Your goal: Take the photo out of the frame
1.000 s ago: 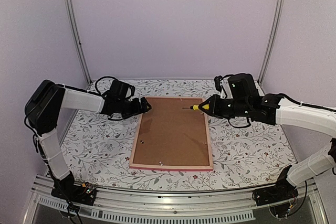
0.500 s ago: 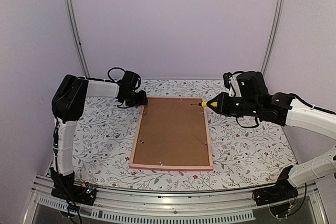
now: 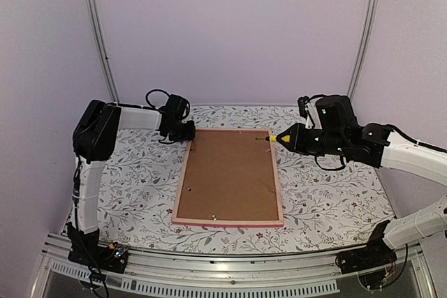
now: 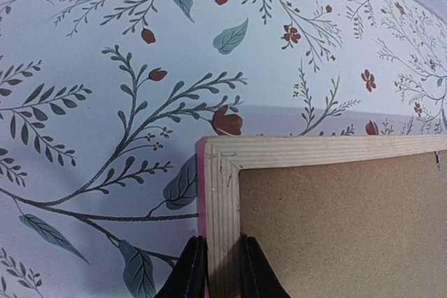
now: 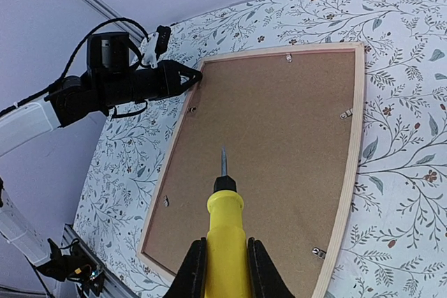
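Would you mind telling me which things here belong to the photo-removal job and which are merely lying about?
Part of the job: pink-edged pale wooden picture frame, face down; brown fibreboard backing board; small metal retaining tabs; yellow-handled screwdriver in the right hand; left hand pinching the frame's rail. The photo is hidden.
Merely there: floral-patterned table cover; grey metal uprights.

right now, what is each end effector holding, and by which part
The right end effector holds a yellow-handled screwdriver by its handle. The left end effector pinches the frame by its side rail near a corner.
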Tool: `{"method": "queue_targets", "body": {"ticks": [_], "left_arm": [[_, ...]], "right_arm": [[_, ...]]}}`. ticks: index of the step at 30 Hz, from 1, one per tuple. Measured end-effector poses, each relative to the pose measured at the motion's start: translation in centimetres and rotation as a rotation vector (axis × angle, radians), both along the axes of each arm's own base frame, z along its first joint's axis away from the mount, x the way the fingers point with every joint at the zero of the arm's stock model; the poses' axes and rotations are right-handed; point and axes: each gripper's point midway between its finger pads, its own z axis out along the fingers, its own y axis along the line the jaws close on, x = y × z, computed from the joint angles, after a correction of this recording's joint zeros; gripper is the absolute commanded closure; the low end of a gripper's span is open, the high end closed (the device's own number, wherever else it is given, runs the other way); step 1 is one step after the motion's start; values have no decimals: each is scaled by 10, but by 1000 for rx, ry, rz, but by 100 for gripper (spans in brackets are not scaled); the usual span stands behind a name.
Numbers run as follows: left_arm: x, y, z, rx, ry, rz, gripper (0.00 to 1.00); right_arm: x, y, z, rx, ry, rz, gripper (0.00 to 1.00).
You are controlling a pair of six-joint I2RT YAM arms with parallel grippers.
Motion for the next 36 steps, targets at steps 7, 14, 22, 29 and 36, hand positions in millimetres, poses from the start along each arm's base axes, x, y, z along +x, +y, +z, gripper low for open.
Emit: {"method": "queue_targets", "body": {"ticks": [7,14,22,29,36], "left_arm": [[-18,-1,0,-10,-23,39,85],[-46,-13,0,-18,-14,43,85],[-90,-26,0,-69,24,73,86],[-105,-26,1,-105,48,96,77],[-115,-30,8,-133,85,86,56]], "right_arm": [[0,0,0,-7,-4,4,100],[0,0,-14,-42,14,12,100],[-3,10,-48,-104,91,67,100],[-14,32,-84,-168,168,152,100],[-17,63,-80,-159,171,222,100]]}}
